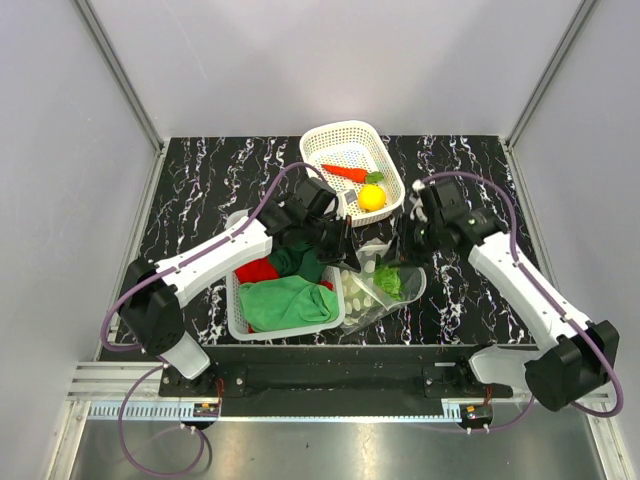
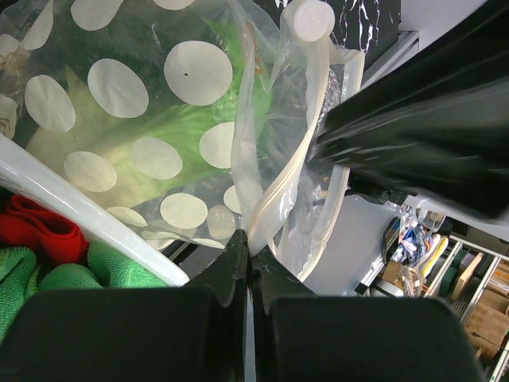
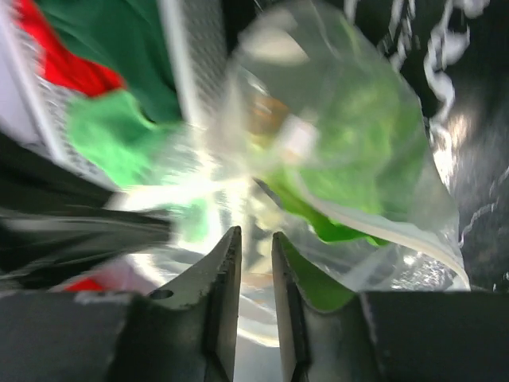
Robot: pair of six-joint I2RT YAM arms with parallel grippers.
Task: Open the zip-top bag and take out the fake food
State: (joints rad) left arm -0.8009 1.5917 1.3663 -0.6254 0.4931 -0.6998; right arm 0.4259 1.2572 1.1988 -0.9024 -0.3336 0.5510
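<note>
The clear zip-top bag (image 1: 375, 297) lies on the black marbled table, right of the front basket, its mouth raised toward the back. Green lettuce (image 1: 390, 278) is inside it. My left gripper (image 1: 352, 258) is shut on the bag's top edge. In the left wrist view (image 2: 249, 248) the film and zip strip (image 2: 274, 203) rise from between the closed jaws, with lettuce (image 2: 95, 135) behind white-dotted film. My right gripper (image 1: 403, 248) is at the bag's mouth. In the right wrist view (image 3: 256, 235) its jaws stand a narrow gap apart against the bag (image 3: 429, 207) and lettuce (image 3: 358, 127). A carrot (image 1: 345, 172) and a lemon (image 1: 372, 197) lie in the back basket.
The white back basket (image 1: 330, 135) stands behind both grippers. The white front basket (image 1: 237, 325), under my left arm, holds a green cloth (image 1: 288, 302) and a red cloth (image 1: 256, 270). Grey walls enclose the table on three sides.
</note>
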